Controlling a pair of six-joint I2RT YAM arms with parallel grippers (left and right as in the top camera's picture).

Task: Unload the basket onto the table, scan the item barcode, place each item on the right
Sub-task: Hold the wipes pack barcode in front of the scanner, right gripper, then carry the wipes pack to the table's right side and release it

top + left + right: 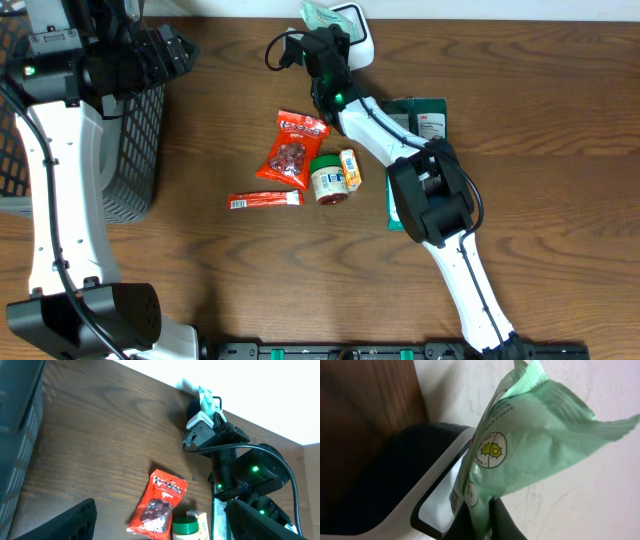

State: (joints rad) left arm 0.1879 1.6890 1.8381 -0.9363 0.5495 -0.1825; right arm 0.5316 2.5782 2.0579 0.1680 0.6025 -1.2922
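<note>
My right gripper [481,521] is shut on a pale green packet [530,425], pinching its lower edge. The packet stands upright, its lower end against the window of the white barcode scanner [435,495], and a small barcode [455,501] on it faces that window. From overhead, the packet [320,14] and right gripper [322,32] are at the table's far edge beside the scanner [358,32]. The left wrist view catches the packet [205,397] too. My left gripper [165,527] is open and empty, high above the table's left side, near the basket.
A red snack bag [293,148], a green-lidded jar [327,180], a small yellow box [350,168] and a red stick pack [265,200] lie mid-table. A dark green package [425,120] lies under the right arm. A black mesh basket [135,130] stands at the left.
</note>
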